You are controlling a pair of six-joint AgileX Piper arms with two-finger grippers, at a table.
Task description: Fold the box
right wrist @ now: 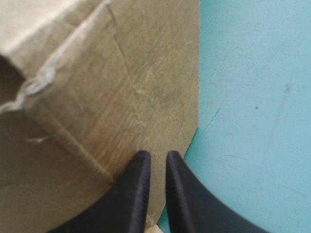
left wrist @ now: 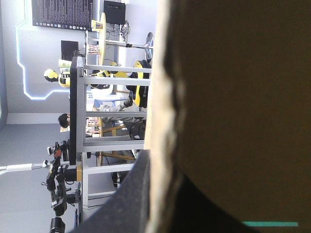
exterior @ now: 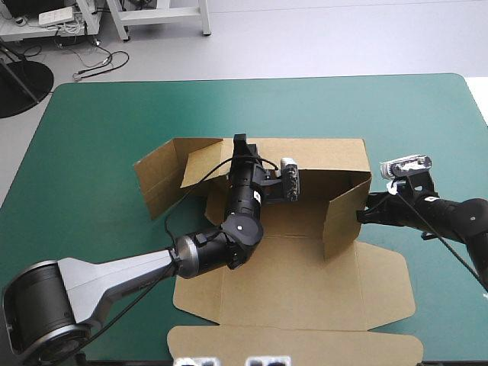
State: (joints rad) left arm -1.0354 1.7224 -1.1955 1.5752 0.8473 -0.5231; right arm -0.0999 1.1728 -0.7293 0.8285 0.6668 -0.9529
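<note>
The brown box (exterior: 305, 267) lies partly set up in the middle of the table, its back wall (exterior: 320, 156) and right wall (exterior: 343, 213) raised and its lid flat toward the front. My left gripper (exterior: 240, 145) sits at the top edge of the back wall, shut on it. In the left wrist view the board (left wrist: 233, 97) fills the space ahead, its pale cut edge running down beside one black finger (left wrist: 121, 206). My right gripper (exterior: 364, 215) is beside the right wall. Its fingers (right wrist: 143, 167) are all but shut over the edge of that wall.
Loose side flaps (exterior: 160, 179) stand tilted at the box's left end. The teal-green cover (exterior: 99, 137) lies bare to the left, behind and to the right of the box (right wrist: 252, 97). The front flap (exterior: 290, 343) reaches the table's near edge.
</note>
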